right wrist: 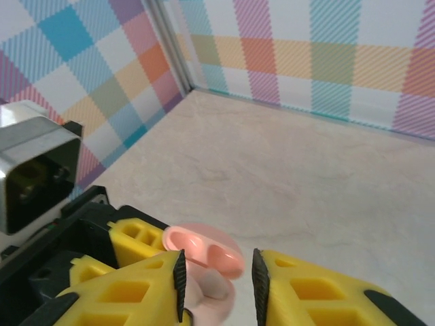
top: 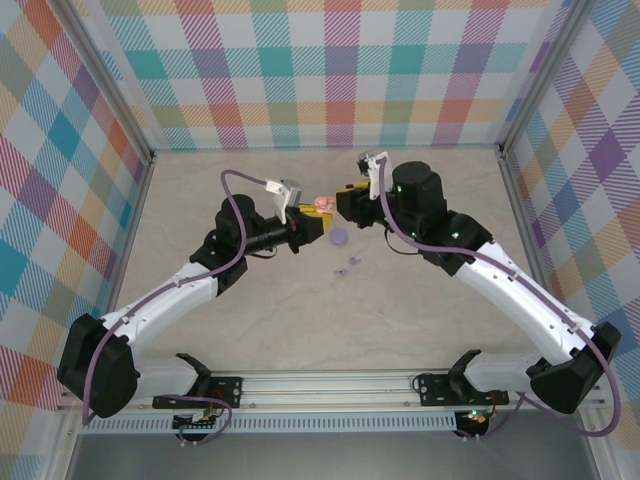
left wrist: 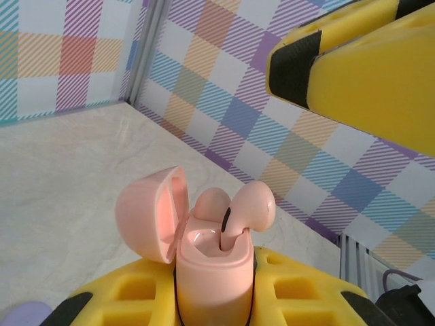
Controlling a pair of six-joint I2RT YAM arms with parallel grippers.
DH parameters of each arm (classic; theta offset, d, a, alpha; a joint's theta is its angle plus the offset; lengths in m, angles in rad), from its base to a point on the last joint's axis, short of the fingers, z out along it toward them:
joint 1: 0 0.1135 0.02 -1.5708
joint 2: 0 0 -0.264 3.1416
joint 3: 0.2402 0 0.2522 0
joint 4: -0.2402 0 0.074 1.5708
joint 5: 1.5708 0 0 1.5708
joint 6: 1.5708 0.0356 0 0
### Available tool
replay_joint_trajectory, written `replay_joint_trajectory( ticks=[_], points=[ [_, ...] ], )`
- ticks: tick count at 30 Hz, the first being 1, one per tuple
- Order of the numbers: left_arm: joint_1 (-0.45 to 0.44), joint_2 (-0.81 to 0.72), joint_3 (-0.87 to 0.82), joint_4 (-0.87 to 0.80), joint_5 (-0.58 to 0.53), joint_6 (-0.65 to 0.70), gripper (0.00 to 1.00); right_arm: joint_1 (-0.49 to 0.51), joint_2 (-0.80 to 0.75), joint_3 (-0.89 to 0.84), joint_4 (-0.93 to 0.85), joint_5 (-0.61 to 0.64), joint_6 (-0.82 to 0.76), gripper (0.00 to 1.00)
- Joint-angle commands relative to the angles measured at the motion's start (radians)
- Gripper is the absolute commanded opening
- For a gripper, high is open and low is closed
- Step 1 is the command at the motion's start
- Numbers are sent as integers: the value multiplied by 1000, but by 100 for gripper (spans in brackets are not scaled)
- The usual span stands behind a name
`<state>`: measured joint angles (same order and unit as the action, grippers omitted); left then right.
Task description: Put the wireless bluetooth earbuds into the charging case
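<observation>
A pale pink charging case (left wrist: pixel 212 272), lid open toward 9 o'clock, sits pinched in the left gripper (top: pixel 306 222). One pink earbud (left wrist: pixel 213 199) lies seated; the other earbud (left wrist: pixel 250 204), at its 3 o'clock, stands half in. The right gripper (right wrist: pixel 217 278) hovers above, fingers slightly parted, empty.

Up top, the fixed camera looks down over the whole counter (top: pixel 330 320) from above the near edge. Both wrist cameras are in tight, facing each other, sharing the open pink case (left wrist: pixel 211 272) between them.
</observation>
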<state>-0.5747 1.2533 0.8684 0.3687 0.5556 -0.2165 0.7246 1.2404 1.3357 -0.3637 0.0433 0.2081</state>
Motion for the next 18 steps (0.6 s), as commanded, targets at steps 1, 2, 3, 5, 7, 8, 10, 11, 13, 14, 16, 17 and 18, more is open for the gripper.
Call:
replay_joint_trajectory(
  ticks=[1,2,3,5,7,8,10,11,13,14,16,17,18],
  points=[
    [-13,-35,18,24,-16,14,9,-8,-16,39,-108,39,3,31],
    [-13,-37,19,25,-18,14,9,-10,-12,42,-124,28,-4,30],
    [-12,-39,20,25,-19,14,9,-11,-8,45,-134,15,-12,29],
    [-13,-40,25,27,-15,14,9,-11,-1,46,-148,0,-21,27],
    [-13,-40,28,28,-8,11,9,-13,3,47,-150,-12,-25,25],
    [-13,-38,30,29,-2,9,9,-13,6,46,-149,-26,-28,24],
    [-13,-34,31,31,10,7,9,-13,14,50,-146,-54,-32,22],
    [-13,-34,32,31,16,3,9,-13,17,52,-144,-64,-33,22],
    [-13,-31,33,34,29,0,9,-14,24,56,-143,-80,-32,22],
    [-13,-31,34,33,29,-1,9,-14,28,57,-142,-88,-31,22],
    [-13,-32,33,33,28,-1,9,-12,31,58,-138,-98,-29,22],
    [-13,-32,32,34,32,0,9,-13,34,58,-136,-103,-27,22],
    [-13,-32,33,36,34,-3,9,-13,38,61,-136,-107,-27,22]
  ],
)
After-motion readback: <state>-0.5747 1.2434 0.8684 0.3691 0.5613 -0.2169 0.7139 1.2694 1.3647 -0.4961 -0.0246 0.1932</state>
